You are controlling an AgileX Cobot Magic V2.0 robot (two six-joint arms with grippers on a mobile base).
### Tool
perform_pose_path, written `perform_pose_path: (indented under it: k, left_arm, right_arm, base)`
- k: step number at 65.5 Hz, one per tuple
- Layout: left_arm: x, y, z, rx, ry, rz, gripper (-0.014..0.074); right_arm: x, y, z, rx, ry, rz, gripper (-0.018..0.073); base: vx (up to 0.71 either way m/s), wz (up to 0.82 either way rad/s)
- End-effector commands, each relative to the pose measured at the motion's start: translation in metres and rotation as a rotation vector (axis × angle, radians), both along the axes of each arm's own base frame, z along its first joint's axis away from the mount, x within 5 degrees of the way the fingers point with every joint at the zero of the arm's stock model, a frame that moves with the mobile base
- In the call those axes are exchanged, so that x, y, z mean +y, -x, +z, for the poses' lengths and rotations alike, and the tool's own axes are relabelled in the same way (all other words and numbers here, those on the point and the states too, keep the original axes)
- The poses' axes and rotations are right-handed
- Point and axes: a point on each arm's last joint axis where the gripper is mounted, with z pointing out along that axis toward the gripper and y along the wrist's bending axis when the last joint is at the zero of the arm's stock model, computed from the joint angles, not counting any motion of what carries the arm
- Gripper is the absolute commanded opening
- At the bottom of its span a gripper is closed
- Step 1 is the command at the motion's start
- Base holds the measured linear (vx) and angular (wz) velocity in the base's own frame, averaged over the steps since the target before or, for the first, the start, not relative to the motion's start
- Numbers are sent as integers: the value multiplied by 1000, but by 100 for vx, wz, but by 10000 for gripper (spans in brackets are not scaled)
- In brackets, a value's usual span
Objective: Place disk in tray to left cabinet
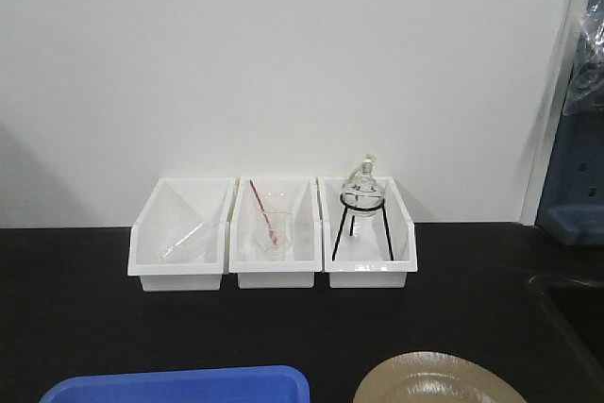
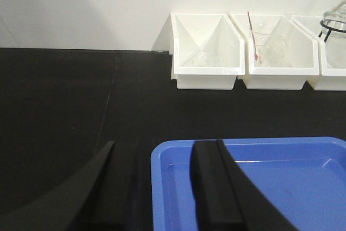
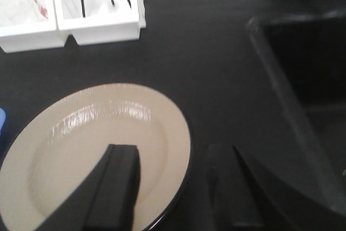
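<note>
The right gripper (image 3: 170, 155) stands open astride the edge of the disk (image 3: 92, 128). One finger hangs over the disk's glossy tan inside, the other over the black counter (image 3: 205, 52) just outside the thin black rim. Whether either finger touches cannot be told. The disk lies flat on the counter and nothing lies on it.

Taking the row of three white bins (image 1: 276, 276) as the mark, the disk (image 1: 434, 379) sits near the front of the counter, well forward of the right-hand bin. The blue tray (image 1: 179, 386) lies beside the disk but apart from it, forward of the left and middle bins.

The left gripper (image 2: 159, 144) is open too. One finger is over the tray's (image 2: 243, 141) far left corner, the other over bare counter, with the tray's side rim between them.

The bins stand against a plain white wall (image 1: 283, 63). The right-hand one holds a glass flask (image 1: 363, 181) on a black wire stand. The middle one holds glassware with a red rod (image 1: 267, 219), and the left one holds clear glass pieces. To the right of the bins a dark sink (image 3: 313, 68) is sunk into the counter.
</note>
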Motion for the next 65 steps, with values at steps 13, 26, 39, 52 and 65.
perform_pose_path:
  k: [13,26,39,52,65]
  left_arm:
    - [1,-3,15,-98,2,8,424]
    - [1,-3,15,-97,5,8,422]
    - [1,-3,15,-98,5,8,423]
    - [1,-3,15,-98,5,8,423]
    - [1,-3,15,-98,5,8,423]
  right_arm:
    - [5,-31,-1,173,-373,-159,428]
    - [-10,-74,-7,352,-412,-269,428]
    - [-15,-113,-23,473,-333,-226,428]
    - [-16,-141,-46,559,-303,-202,428]
    - [-12,-156,-62,600,-314,-140,413]
  base:
    - [0,0]
    - [0,0]
    - [0,0]
    - [0,0]
    - [0,0]
